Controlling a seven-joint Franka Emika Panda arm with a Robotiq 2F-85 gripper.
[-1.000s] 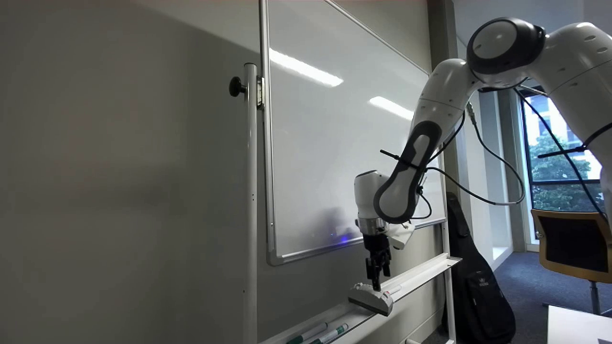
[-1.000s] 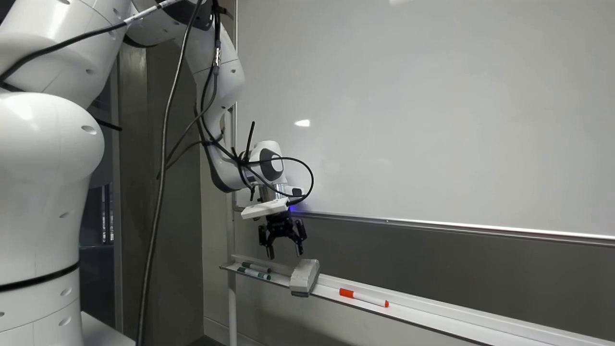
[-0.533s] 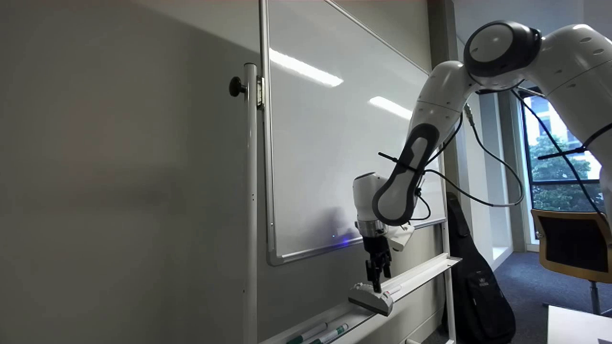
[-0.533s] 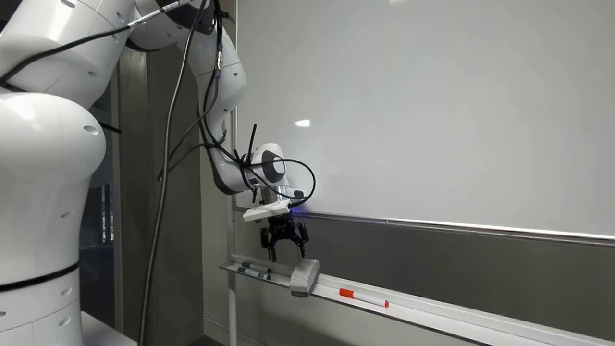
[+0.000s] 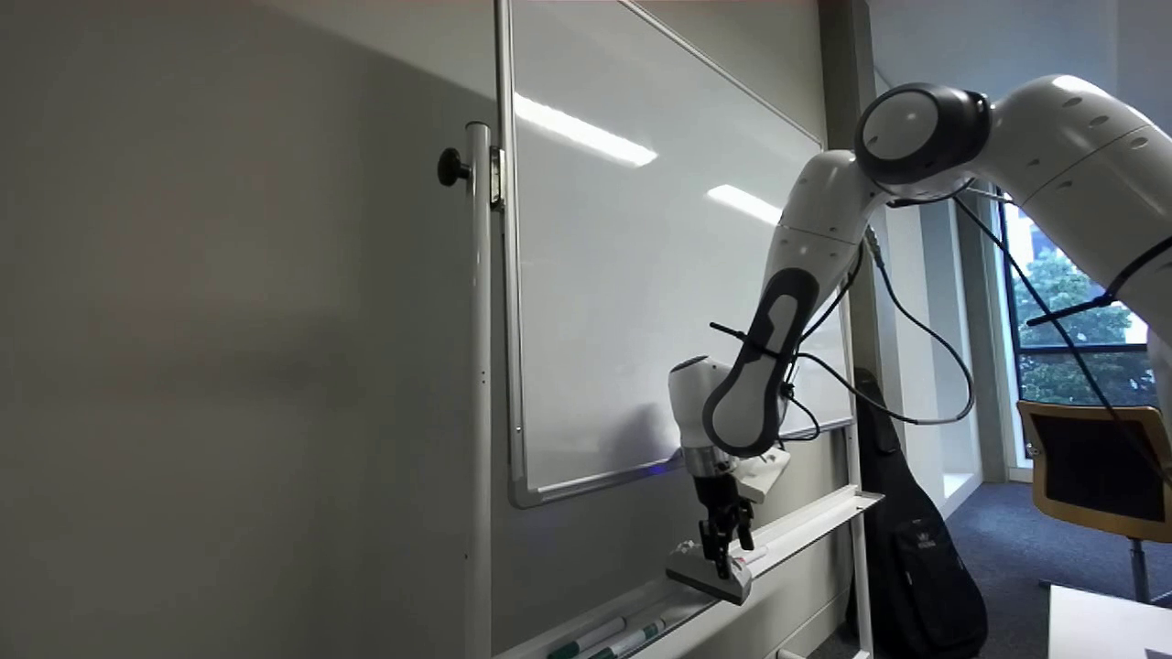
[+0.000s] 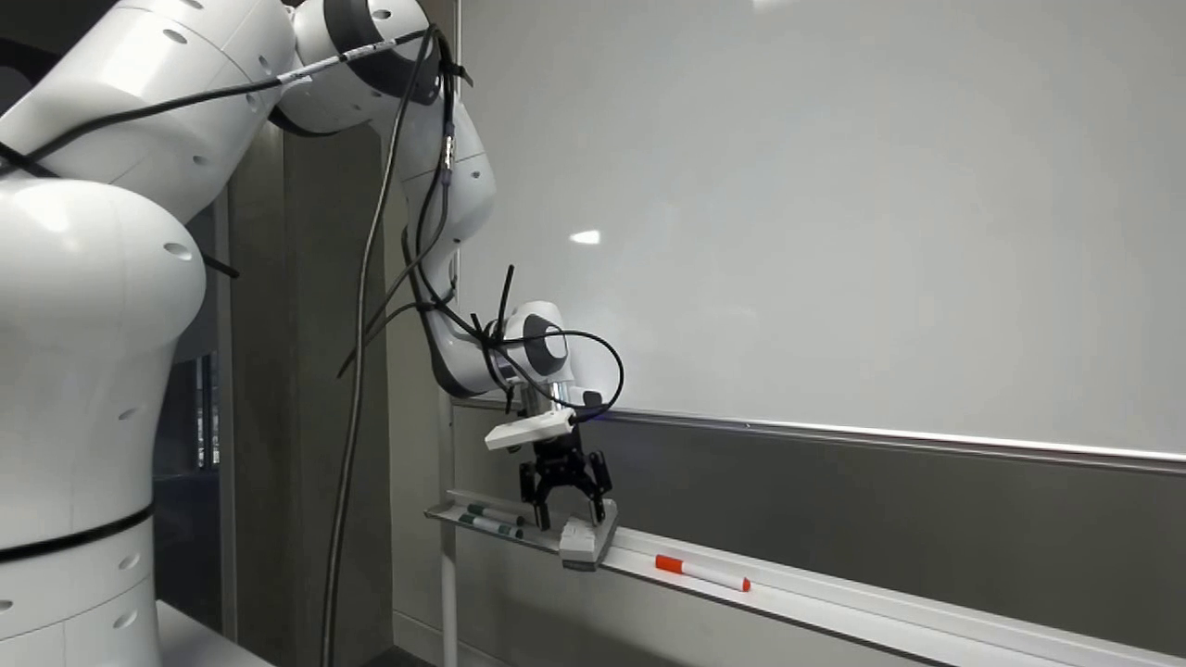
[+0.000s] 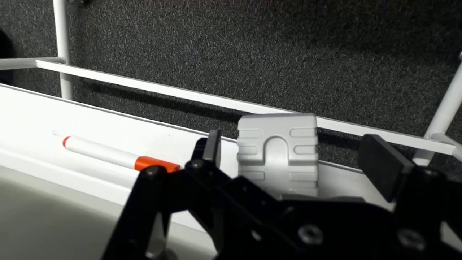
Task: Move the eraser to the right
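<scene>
A pale wall [image 5: 229,366] is filling much of an exterior view, and a white board [image 6: 834,204] is standing in front of it, shining in patches. The arm [image 6: 83,343] is arching beside the board in both exterior views, its lower end pointing down at the board's bottom edge. A black cable [image 6: 357,371] is hanging loosely alongside it. Behind the arm, a window [image 5: 1080,311] is letting in daylight. A long, narrow tray [image 6: 815,607] is running beneath the board. Beyond the tray's end a dark bag [image 5: 920,531] is leaning upright, and a chair [image 5: 1094,458] is standing near the window.

The black gripper [image 6: 570,515] is hanging over the tray, its fingers [image 7: 380,164] standing spread wide apart. In the wrist view the eraser [image 7: 278,155] is showing between them, with a gap appearing on each side; in both exterior views a finger is overlapping it, and I cannot tell whether the two are touching. The eraser is lying crosswise on the tray, ridged grey top facing up, one end jutting past the front edge. On one side of it a red pen [image 6: 701,573] is lying lengthwise in the tray; on the other, two green pens [image 6: 490,526] are lying side by side.
</scene>
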